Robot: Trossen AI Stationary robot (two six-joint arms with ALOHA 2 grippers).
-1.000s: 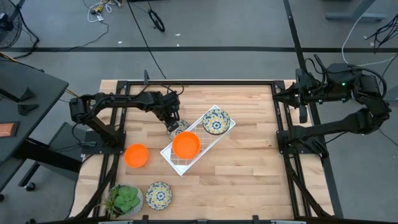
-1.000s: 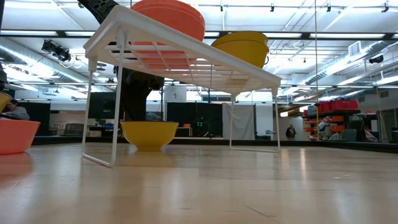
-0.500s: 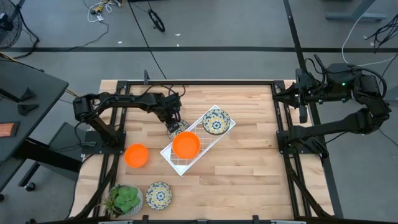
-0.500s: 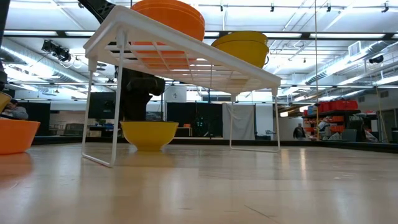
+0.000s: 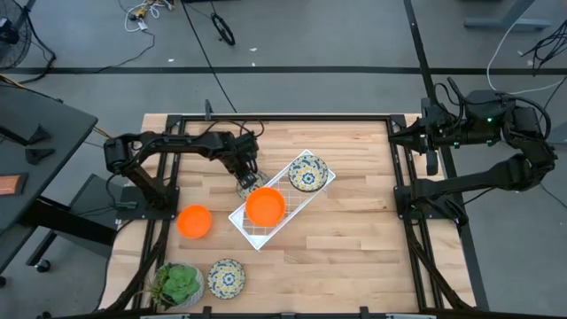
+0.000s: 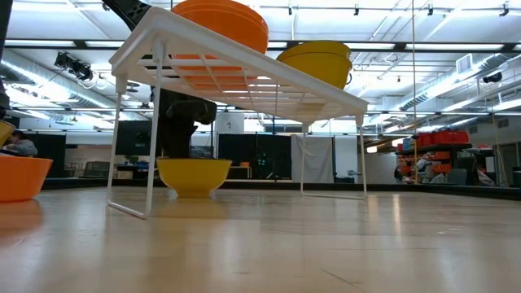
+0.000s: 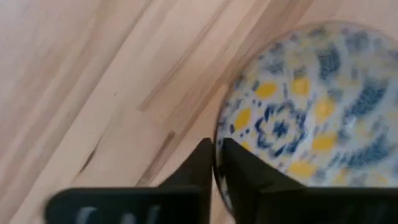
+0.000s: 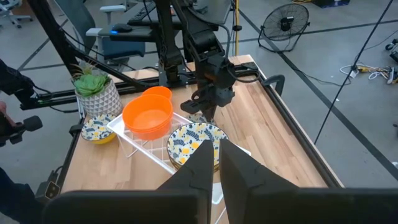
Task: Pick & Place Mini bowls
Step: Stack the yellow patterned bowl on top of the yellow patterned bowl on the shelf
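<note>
From the high view, the left gripper (image 5: 247, 180) is sitting low over a floral mini bowl (image 5: 255, 184) lying on the table (image 5: 354, 239) just beside the white wire rack (image 5: 279, 220). The rack is carrying 2 stacks of bowls: orange bowls (image 5: 265, 206) at one end and floral bowls (image 5: 307, 172) at the other. Another orange bowl (image 5: 194, 221) is resting on the table near the left edge, and another floral bowl (image 5: 226, 277) is sitting just beside the potted plant (image 5: 180, 283) at the front corner. The right arm is waiting folded at the table's right edge, its gripper (image 5: 431, 159) well apart from all bowls.

From the low view, the rack (image 6: 244, 73) is standing on its legs, with the gripped bowl's yellow underside (image 6: 194, 174) showing on the table beneath it.

From the left wrist view, the fingers (image 7: 239, 171) are pinching the rim of the floral bowl (image 7: 305, 112), 1 inside and 1 outside.

From the right wrist view, the right gripper's fingers (image 8: 239, 165) are looking nearly pressed together, holding nothing, while the left gripper (image 8: 208, 102) is showing beyond the rack.
</note>
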